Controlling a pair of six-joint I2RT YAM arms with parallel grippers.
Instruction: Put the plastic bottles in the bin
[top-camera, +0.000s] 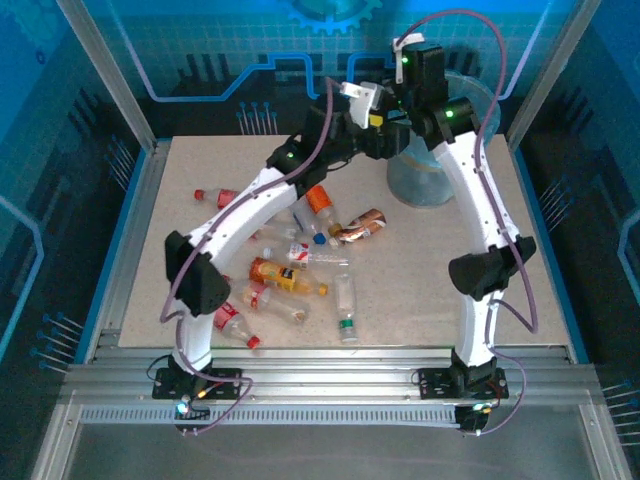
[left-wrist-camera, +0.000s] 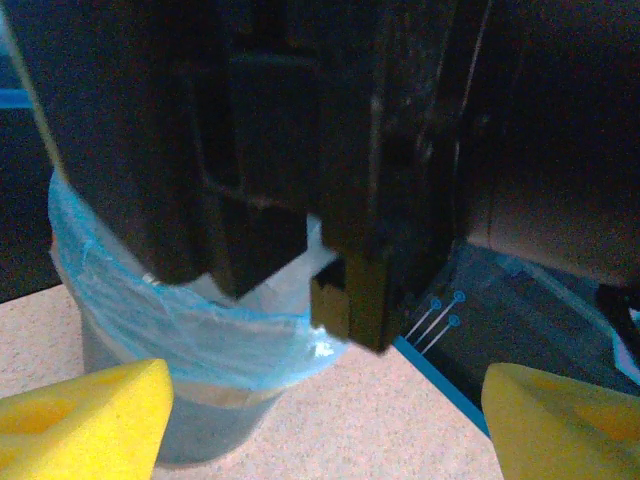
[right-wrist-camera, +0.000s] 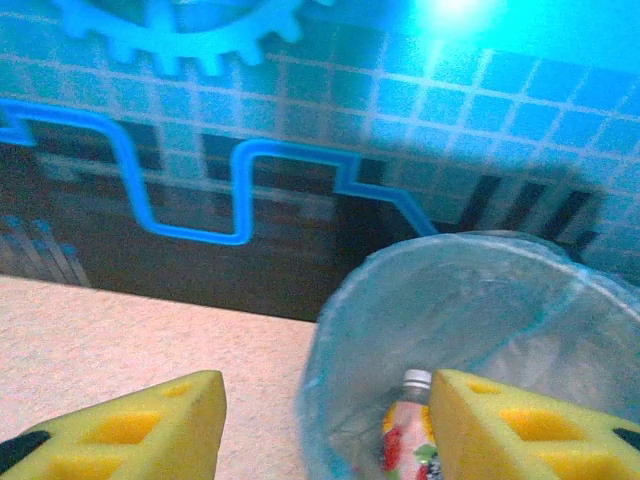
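Both arms wear glossy white shells along their long links, with chunky black housings at every joint. The left arm (top-camera: 245, 205) and the right arm (top-camera: 480, 200) each rise from a black base (top-camera: 470, 380), and a small green light (top-camera: 447, 113) glows on a joint housing. A thin purplish cable (top-camera: 450, 12) loops loose off each one. The left hand (left-wrist-camera: 320, 420) and the right hand (right-wrist-camera: 325, 430) end in yellow wedge-shaped fingers (right-wrist-camera: 130, 430) cut with square pockets. A white block (top-camera: 356, 92) sits behind the left hand.
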